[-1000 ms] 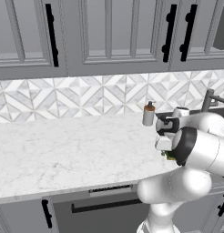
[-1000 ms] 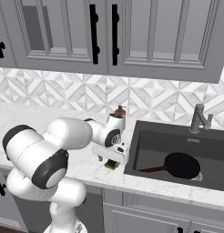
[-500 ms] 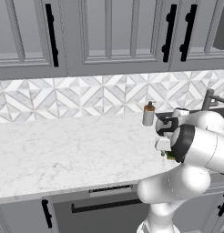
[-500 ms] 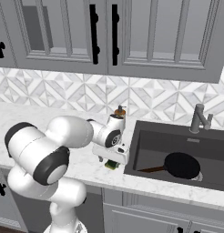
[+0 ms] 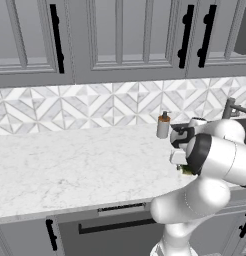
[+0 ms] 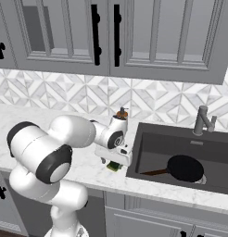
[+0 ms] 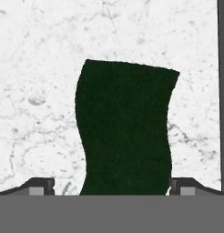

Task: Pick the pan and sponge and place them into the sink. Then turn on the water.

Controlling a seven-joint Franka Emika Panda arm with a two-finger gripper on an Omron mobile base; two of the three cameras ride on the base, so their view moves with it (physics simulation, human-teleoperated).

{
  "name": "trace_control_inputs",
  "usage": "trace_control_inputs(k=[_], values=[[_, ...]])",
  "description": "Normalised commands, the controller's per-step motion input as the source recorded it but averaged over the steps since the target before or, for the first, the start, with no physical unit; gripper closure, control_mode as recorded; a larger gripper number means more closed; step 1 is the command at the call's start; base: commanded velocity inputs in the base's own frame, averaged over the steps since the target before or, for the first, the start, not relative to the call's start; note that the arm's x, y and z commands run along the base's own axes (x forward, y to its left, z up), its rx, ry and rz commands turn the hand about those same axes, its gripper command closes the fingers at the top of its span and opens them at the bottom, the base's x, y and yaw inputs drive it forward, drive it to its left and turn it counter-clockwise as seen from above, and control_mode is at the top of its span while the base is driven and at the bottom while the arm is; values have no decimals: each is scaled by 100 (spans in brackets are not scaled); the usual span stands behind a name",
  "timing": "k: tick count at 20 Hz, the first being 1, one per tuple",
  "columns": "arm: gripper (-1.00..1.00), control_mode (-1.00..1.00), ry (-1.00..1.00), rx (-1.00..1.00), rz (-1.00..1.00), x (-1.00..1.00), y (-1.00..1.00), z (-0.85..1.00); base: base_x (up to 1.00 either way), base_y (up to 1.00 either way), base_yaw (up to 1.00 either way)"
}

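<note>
Gripper is low over the marble tabletop, pointing straight down, close to the left rim of the sink. Its jaws stand spread wide; in the hand view the two fingertips sit at the lower left and lower right with the sponge between them, dark green face up. The sponge's right edge looks close to the right fingertip, with a clear gap between its left edge and the left fingertip; whether the right one touches it I cannot tell. The sponge lies flat on the tabletop, not lifted.

From the right base view, the sponge shows as a small yellow-and-green patch directly beneath the gripper, on the near part of the tabletop just left of the sink. From the left base view a sliver of the sponge peeks out under the hand, mostly hidden by the arm.

The pan lies inside the sink basin, black bowl toward the right, brown handle pointing left.

Faucet stands behind the sink on the far side. A small brown-capped bottle stands upright by the backsplash, behind the gripper.
</note>
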Motion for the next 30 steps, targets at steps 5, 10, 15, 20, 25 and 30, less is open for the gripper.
trace_control_inputs(k=[5, 10, 15, 20, 25, 30], values=[[-100, -100, 0, 0, 2, 0, -1, 0, 0, 0, 0], [-100, -100, 0, 0, 2, 0, -3, 0, 0, 0, 0], [-100, -100, 0, 0, 1, 7, -3, 0, 0, 0, 0], [-100, -100, 0, 0, 2, 8, -2, 0, 0, 0, 0], [-100, -100, 0, 0, 2, 1, -2, -8, 0, 0, 0], [-100, -100, 0, 0, 1, 0, 0, -17, 0, 0, 0]])
